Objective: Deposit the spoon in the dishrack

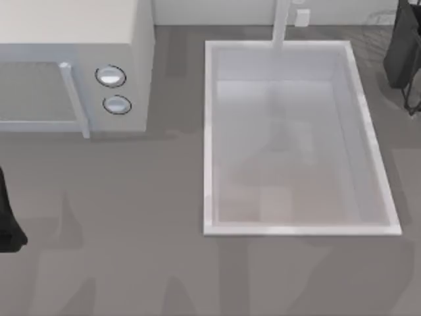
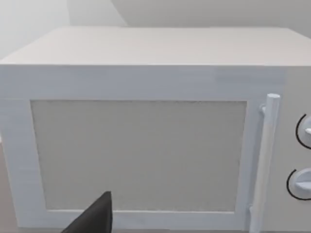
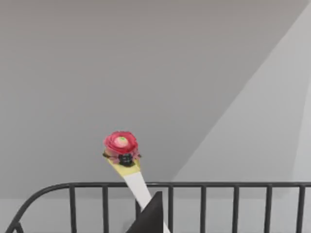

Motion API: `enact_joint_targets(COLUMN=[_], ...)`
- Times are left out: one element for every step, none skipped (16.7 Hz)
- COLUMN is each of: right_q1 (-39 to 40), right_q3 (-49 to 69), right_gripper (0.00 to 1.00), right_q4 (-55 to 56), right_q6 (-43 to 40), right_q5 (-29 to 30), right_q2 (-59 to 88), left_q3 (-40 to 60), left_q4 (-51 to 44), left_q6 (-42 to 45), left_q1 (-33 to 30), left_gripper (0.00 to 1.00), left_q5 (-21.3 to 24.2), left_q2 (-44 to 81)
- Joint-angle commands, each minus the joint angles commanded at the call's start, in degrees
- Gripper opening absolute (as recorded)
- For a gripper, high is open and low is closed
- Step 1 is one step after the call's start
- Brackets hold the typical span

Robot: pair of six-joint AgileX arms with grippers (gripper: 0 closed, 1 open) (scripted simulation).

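The spoon point(image 3: 121, 144) has a round red-pink head, a yellow neck and a cream-white handle. In the right wrist view it stands tilted in the air, head up. Its handle crosses the top rail of the black wire dishrack point(image 3: 218, 185) and runs down into my right gripper point(image 3: 151, 216), which is shut on it. One dark fingertip point(image 3: 154, 206) shows beside the handle. My right arm point(image 1: 408, 56) is at the far right edge of the top view. My left arm point(image 1: 10, 220) is parked at the left edge.
A white microwave point(image 1: 72, 66) with a bar handle and two dials stands at the back left, and its door point(image 2: 141, 155) faces the left wrist camera. A white sink basin point(image 1: 210, 138) with a faucet point(image 1: 281, 23) takes up the middle right. The grey counter point(image 1: 131, 250) lies in front.
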Motion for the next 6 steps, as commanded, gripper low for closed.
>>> enact_joint_targets(right_q1=[0.0, 0.0, 0.0, 0.0, 0.0, 0.0], right_q3=[0.0, 0.0, 0.0, 0.0, 0.0, 0.0], right_gripper=[1.00, 1.00, 1.00, 1.00, 1.00, 1.00], right_q4=[0.0, 0.0, 0.0, 0.0, 0.0, 0.0], right_q6=[0.0, 0.0, 0.0, 0.0, 0.0, 0.0], right_q5=[0.0, 0.0, 0.0, 0.0, 0.0, 0.0], right_q2=[0.0, 0.0, 0.0, 0.0, 0.0, 0.0], left_q3=[0.0, 0.0, 0.0, 0.0, 0.0, 0.0], left_q4=[0.0, 0.0, 0.0, 0.0, 0.0, 0.0], left_q6=[0.0, 0.0, 0.0, 0.0, 0.0, 0.0], left_q1=[0.0, 0.0, 0.0, 0.0, 0.0, 0.0], left_gripper=[1.00, 1.00, 1.00, 1.00, 1.00, 1.00], left_q5=[0.0, 0.0, 0.0, 0.0, 0.0, 0.0], left_q2=[0.0, 0.0, 0.0, 0.0, 0.0, 0.0])
